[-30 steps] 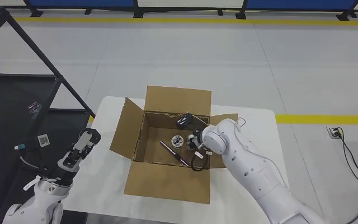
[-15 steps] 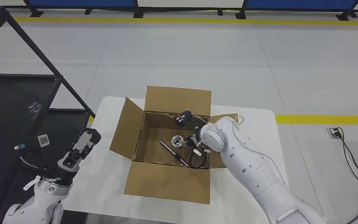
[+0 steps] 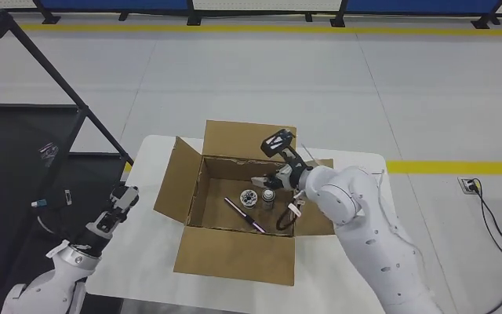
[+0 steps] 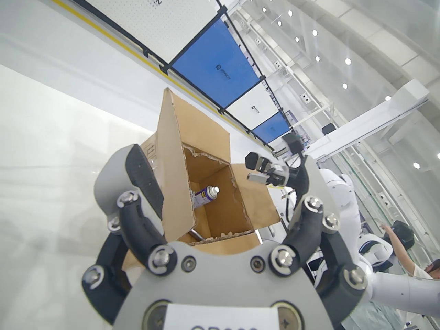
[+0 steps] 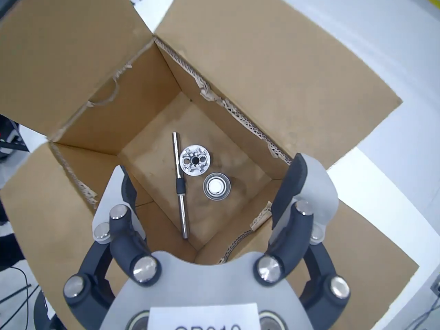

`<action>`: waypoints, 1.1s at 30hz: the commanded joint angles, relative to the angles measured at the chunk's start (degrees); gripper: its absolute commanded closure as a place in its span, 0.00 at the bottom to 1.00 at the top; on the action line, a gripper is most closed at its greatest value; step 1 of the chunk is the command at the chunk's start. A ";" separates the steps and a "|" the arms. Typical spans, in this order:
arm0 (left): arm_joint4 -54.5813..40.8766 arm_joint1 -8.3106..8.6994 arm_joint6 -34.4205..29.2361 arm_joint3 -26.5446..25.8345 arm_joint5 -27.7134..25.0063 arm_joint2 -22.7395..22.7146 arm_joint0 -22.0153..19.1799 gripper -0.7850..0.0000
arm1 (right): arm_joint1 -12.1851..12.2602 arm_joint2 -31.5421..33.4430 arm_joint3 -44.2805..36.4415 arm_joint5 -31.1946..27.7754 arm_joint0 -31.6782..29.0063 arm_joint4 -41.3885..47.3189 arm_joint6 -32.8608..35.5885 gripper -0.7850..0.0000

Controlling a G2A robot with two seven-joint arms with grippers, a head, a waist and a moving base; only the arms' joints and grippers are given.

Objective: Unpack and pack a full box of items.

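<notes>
An open cardboard box (image 3: 235,255) stands on the white table (image 3: 145,243). On its floor lie a metal rod (image 3: 241,213) (image 5: 180,187) and a perforated metal disc (image 3: 249,195) (image 5: 194,160). A small spray can (image 3: 268,198) (image 5: 217,186) (image 4: 202,196) stands upright beside them. My right gripper (image 3: 281,174) (image 5: 209,169) hangs open and empty above the box's back right corner, looking down at the can. My left gripper (image 3: 125,195) (image 4: 223,169) is open and empty at the table's left edge, facing the box's left flap (image 4: 173,173).
All of the box's flaps (image 3: 249,140) are folded outward. A black metal frame (image 3: 63,86) and dark gear stand left of the table. Bare tabletop lies between the left gripper and the box.
My right gripper has let go of the spray can and risen out of the box; the can now stands upright inside. The left arm has dropped back slightly.
</notes>
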 commanded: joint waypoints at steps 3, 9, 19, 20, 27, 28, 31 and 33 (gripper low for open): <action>2.66 0.06 -2.03 0.55 -0.56 2.46 -0.95 0.00 | 0.77 4.49 -3.95 -0.33 -3.60 2.94 -1.93 0.00; 3.25 -0.05 -3.75 -0.44 -1.15 6.25 -1.64 0.00 | 1.80 11.31 -8.59 5.86 -8.77 4.16 -2.71 0.00; 4.71 -0.31 -5.64 -0.18 0.76 12.41 -4.93 0.00 | 3.18 20.27 -12.79 13.04 -15.68 7.59 0.61 0.00; 5.02 -0.36 -5.70 0.22 1.17 13.18 -5.42 0.00 | 3.28 20.79 -12.21 13.42 -15.60 8.49 1.61 0.00; 6.20 -0.79 -6.13 3.91 3.01 18.16 -9.59 0.00 | 4.00 22.77 -5.04 10.95 -13.93 14.43 4.82 0.00; 6.22 -0.85 -6.30 4.40 3.13 18.76 -10.10 0.00 | 4.09 22.83 -4.12 9.86 -13.61 15.68 5.10 0.00; 6.79 -0.98 -6.61 5.77 3.45 20.27 -11.41 0.00 | 4.38 22.63 -1.45 8.22 -12.26 17.73 6.70 0.00; 6.98 -1.07 -6.75 6.60 3.49 21.16 -12.09 0.00 | 4.58 22.53 0.08 6.31 -11.30 19.43 7.56 0.00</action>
